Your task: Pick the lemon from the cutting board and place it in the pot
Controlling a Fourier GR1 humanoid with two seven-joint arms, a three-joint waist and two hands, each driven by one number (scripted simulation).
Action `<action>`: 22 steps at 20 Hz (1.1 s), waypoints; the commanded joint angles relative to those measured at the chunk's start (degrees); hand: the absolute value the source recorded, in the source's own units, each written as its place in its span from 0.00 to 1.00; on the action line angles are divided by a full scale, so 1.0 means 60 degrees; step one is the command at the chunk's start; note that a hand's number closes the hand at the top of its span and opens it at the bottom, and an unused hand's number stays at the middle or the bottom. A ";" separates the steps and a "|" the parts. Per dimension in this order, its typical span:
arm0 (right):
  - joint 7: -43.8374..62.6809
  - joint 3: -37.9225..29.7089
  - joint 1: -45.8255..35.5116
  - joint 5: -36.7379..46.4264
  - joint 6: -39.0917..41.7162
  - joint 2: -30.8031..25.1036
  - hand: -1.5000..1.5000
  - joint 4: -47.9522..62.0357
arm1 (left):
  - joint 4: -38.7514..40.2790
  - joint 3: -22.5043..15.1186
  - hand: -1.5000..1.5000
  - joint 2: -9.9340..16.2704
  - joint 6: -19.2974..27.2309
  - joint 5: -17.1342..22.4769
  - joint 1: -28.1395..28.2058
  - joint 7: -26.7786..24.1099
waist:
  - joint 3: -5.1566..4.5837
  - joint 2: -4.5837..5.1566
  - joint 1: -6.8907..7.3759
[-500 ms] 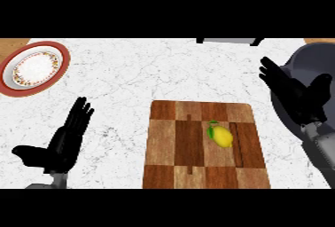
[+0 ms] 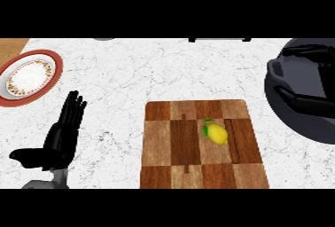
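We see a white marbled desk (image 2: 163,71) carrying a checkered wooden cutting board (image 2: 177,173), which we take as our landmark. Right of the board, at the view's edge, sits the dark grey pot (image 2: 294,124); our right hand (image 2: 304,103) shows over it, with dark fingers at its upper rim as well, but we cannot tell how far they are open. Far up and left of the board lies a red-rimmed plate (image 2: 29,77). Left of the board our left hand (image 2: 62,133) rests open, fingers straight and pointing up, holding nothing. The lemon (image 2: 217,134) lies on the board's right half, green leaf at its top, well apart from both hands and nearer the right one.
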 commanded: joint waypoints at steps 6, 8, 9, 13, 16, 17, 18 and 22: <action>-0.7117 -0.0555 0.2790 0.0508 0.1450 0.0674 0.00 0.0376 | -0.0689 -0.0702 0.50 -0.0597 0.1007 -0.0980 0.0293 -0.0009 | -0.0005 0.0041 -0.0013; -0.7051 -0.0563 0.3049 0.0826 0.1648 0.0388 0.00 -0.0171 | -0.0375 -0.0834 0.50 -0.0897 0.1384 -0.1284 -0.0243 0.0472 | -0.0030 0.0038 -0.0035; -0.7660 -0.0367 0.3619 0.1469 0.1474 0.0413 0.00 -0.0080 | -0.0890 -0.0476 0.50 -0.0359 0.0813 -0.0903 0.0540 0.0123 | -0.0030 0.0028 0.0037; -0.6029 -0.0394 0.4489 0.2836 0.0672 -0.0728 0.00 -0.1239 | -0.0718 -0.0471 0.50 -0.0511 0.0872 -0.0941 0.0361 0.0205 | -0.0048 -0.0003 -0.0110; -0.4377 0.0004 0.3980 0.4311 0.0237 -0.1526 0.00 -0.1765 | -0.0711 -0.0645 0.50 -0.0647 0.0988 -0.1084 0.0303 0.0253 | -0.0071 -0.0008 -0.0079; -0.4451 0.0292 0.4074 0.5050 0.0125 -0.1681 0.00 -0.1420 | -0.0768 -0.0549 0.50 -0.0533 0.1047 -0.1095 -0.0032 0.0629 | -0.0059 0.0023 -0.0035; -0.3699 0.0692 0.4435 0.5442 -0.0028 -0.1618 0.00 -0.2031 | -0.0837 -0.0451 0.50 -0.0316 0.0812 -0.0988 0.0251 0.0520 | -0.0071 -0.0010 -0.0053; -0.1565 0.1508 0.4247 0.7019 -0.0460 -0.1231 0.00 -0.2713 | -0.0409 -0.0449 0.50 -0.0564 0.0762 -0.1081 0.0191 0.0006 | -0.0060 0.0039 0.0061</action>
